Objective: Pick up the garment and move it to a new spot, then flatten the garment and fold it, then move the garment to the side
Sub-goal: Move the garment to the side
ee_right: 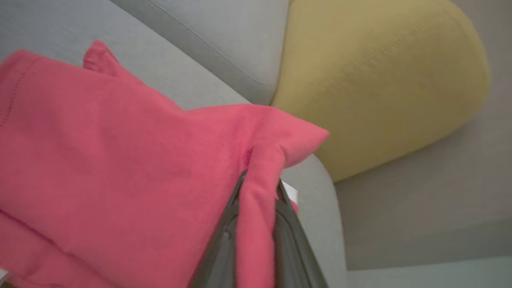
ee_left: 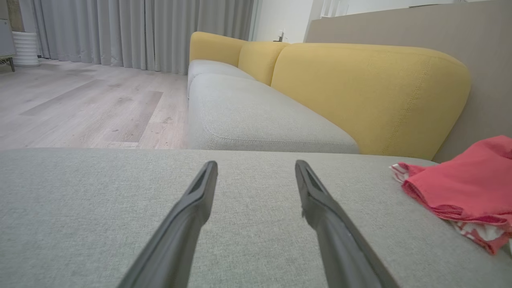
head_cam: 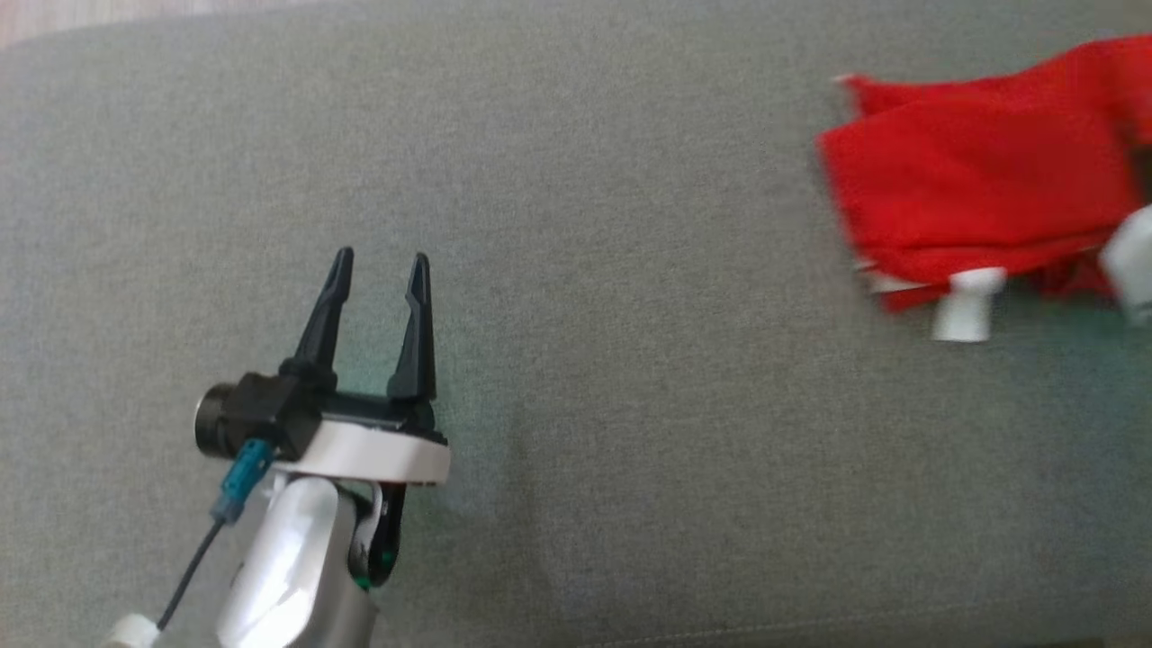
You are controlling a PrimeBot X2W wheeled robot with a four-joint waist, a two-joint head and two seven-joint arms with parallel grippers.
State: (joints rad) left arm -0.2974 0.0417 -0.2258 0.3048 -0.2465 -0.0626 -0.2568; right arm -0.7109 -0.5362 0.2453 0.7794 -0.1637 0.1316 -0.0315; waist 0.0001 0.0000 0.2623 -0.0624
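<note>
A broad grey sofa seat (head_cam: 630,405) lies bare across its left and middle, with a yellow backrest (ee_right: 380,80) rising past its far right corner and wood floor (ee_left: 80,108) beyond the far edge. The red garment (head_cam: 981,180) sits folded in layers at the seat's right end, running off the head view's right side. The left fingers (head_cam: 326,310) stand spread and empty over bare fabric, well apart from the garment, while the right fingers (ee_right: 290,240) are pinched on a fold of it near the seat's corner
</note>
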